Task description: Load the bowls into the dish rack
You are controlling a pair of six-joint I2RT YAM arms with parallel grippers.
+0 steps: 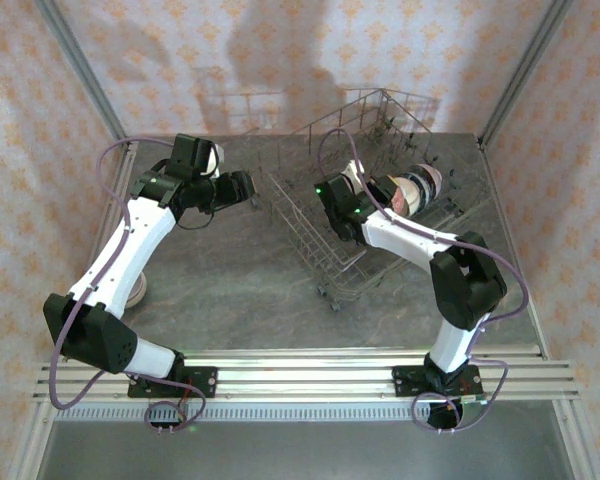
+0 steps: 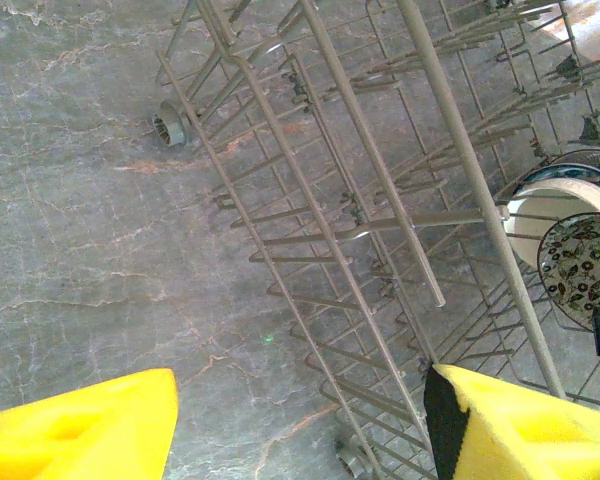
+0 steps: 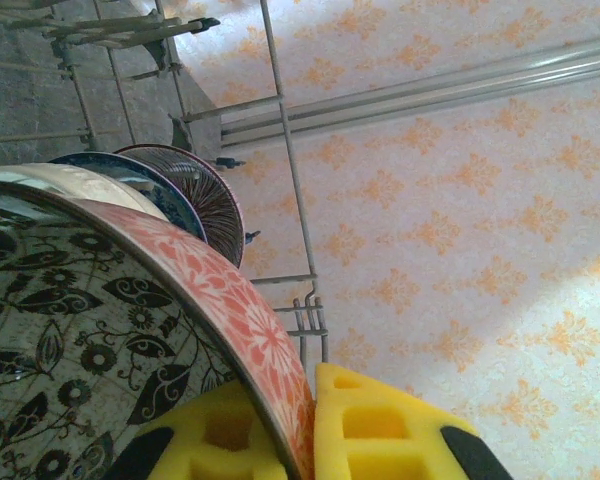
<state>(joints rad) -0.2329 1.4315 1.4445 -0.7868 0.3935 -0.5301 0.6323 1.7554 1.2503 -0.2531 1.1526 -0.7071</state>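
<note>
Grey marbled counter (image 1: 240, 290) carries the dish rack (image 1: 315, 235) at right. Beside its wall the left gripper (image 2: 300, 425) hangs open and empty. Inside, the right gripper (image 3: 302, 425) pinches the rim of a bowl (image 3: 130, 300) standing on edge, red-pink floral outside, black leaves inside; other bowls (image 3: 205, 200) stand just behind it.

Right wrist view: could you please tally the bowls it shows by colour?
red-pink bowl with black floral pattern: 1
white bowl: 1
blue bowl: 1
dark striped bowl: 1
Total: 4
</note>
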